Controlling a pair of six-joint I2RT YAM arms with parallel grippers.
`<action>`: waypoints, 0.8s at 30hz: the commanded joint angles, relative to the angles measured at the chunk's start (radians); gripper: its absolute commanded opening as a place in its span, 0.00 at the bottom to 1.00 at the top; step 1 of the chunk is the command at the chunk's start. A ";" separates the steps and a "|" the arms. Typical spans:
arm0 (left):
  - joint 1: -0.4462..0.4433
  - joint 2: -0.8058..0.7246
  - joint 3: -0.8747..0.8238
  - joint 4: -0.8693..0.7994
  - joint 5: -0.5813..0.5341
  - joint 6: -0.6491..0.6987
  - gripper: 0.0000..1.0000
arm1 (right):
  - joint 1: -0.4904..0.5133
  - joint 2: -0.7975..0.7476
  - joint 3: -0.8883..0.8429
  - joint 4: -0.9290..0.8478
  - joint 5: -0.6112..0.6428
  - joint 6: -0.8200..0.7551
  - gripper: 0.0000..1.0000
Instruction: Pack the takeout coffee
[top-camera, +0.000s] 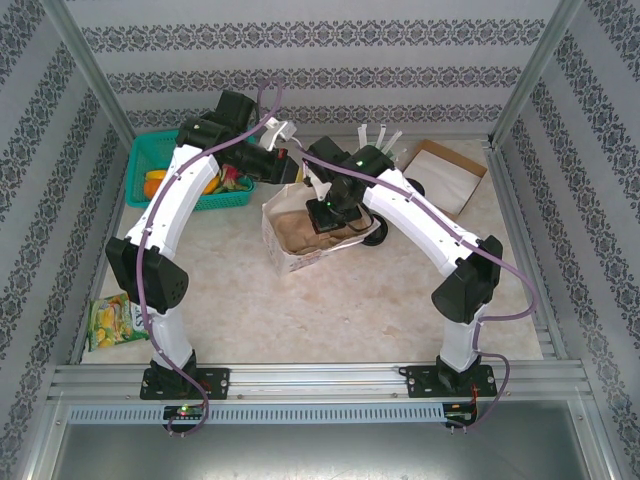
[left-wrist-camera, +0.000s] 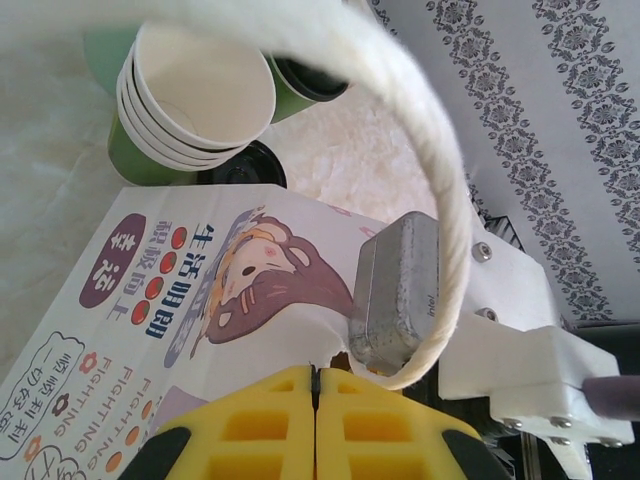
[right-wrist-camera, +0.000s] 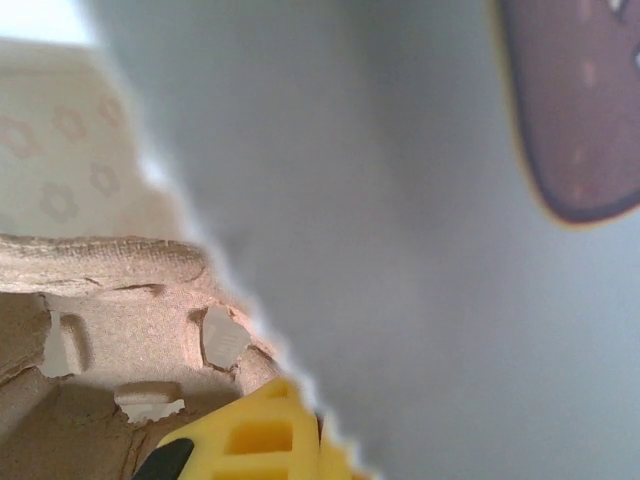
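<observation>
Overhead; both wrists close on bag (top-camera: 276, 236)

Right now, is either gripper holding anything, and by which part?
Both pinch the paper bag: the left gripper its top edge beside the rope handle, the right gripper its serrated rim.

Printed matter on the white paper bag (left-wrist-camera: 215, 215), left wrist view: beside the cartoon girl (left-wrist-camera: 265, 265) run blue Chinese characters, seemingly "生活明朗", and farther from her a purple badge (left-wrist-camera: 122, 258) carries white characters too uncertain to read. Near the bag's lower corner, "FIGHTING" appears in muted purple. Off the bag, the grey camera housing (left-wrist-camera: 400, 285) bears "intel"
</observation>
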 joint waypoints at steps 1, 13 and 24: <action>0.010 0.016 0.012 0.067 0.030 -0.018 0.01 | 0.052 -0.050 0.007 0.057 0.060 -0.101 0.00; 0.018 0.033 0.031 0.031 0.011 -0.023 0.00 | 0.049 -0.065 -0.086 0.083 0.021 -0.134 0.00; 0.019 -0.031 -0.027 0.119 0.043 0.002 0.05 | 0.007 -0.007 -0.052 -0.009 -0.066 -0.059 0.00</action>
